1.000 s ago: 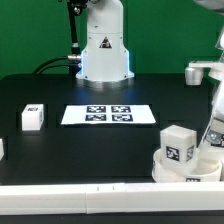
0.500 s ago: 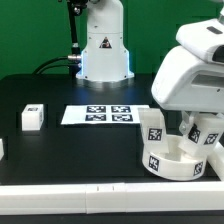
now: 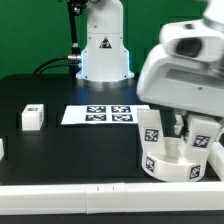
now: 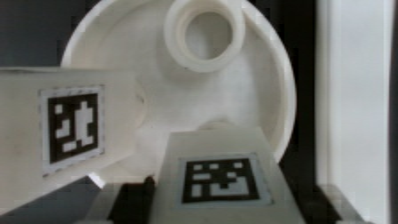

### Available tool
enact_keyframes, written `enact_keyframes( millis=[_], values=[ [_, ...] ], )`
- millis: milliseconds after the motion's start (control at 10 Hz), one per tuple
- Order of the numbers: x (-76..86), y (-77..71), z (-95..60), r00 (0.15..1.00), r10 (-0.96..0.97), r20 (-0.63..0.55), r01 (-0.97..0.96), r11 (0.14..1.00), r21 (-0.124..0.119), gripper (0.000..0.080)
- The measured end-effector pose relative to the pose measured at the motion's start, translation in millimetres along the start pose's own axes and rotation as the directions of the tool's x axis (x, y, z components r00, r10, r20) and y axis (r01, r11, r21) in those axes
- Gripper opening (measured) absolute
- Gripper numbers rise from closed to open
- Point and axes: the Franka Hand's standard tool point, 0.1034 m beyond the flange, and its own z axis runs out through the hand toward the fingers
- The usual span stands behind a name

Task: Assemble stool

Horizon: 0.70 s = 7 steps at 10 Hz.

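Note:
The white round seat (image 3: 172, 166) lies at the front of the exterior view's right. One tagged white leg (image 3: 151, 130) stands in it on its left side. My gripper (image 3: 199, 128) is above the seat's right side, shut on a second tagged leg (image 3: 200, 139), whose lower end reaches into the seat. In the wrist view the held leg (image 4: 217, 172) sits between the dark fingers (image 4: 128, 203), in front of the seat (image 4: 267, 90) and its open socket (image 4: 210, 30). The standing leg (image 4: 71, 120) is beside it. A third leg (image 3: 32, 117) lies at the exterior view's left.
The marker board (image 3: 108, 114) lies at the table's middle. Another white part (image 3: 1, 148) shows at the exterior view's left edge. The robot base (image 3: 104, 55) stands at the back. A white ledge (image 3: 70, 200) runs along the front.
My arm has swung in from the exterior view's right to above the seat. The seat and its standing leg now sit further to the exterior view's left.

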Motion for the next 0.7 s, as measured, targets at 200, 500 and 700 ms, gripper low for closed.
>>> enact_keyframes(
  millis=[200, 500, 700],
  values=[
    [7.2, 1.7, -2.6, 0.987, 0.158, -0.025, -0.158, 0.987, 0.027, 0.0334],
    [6.9, 1.5, -1.5, 0.942, 0.336, -0.017, -0.335, 0.942, 0.031, 0.0334],
    [13.4, 8.1, 0.3, 0.836, 0.549, 0.019, -0.549, 0.832, 0.081, 0.0334]
  ],
)
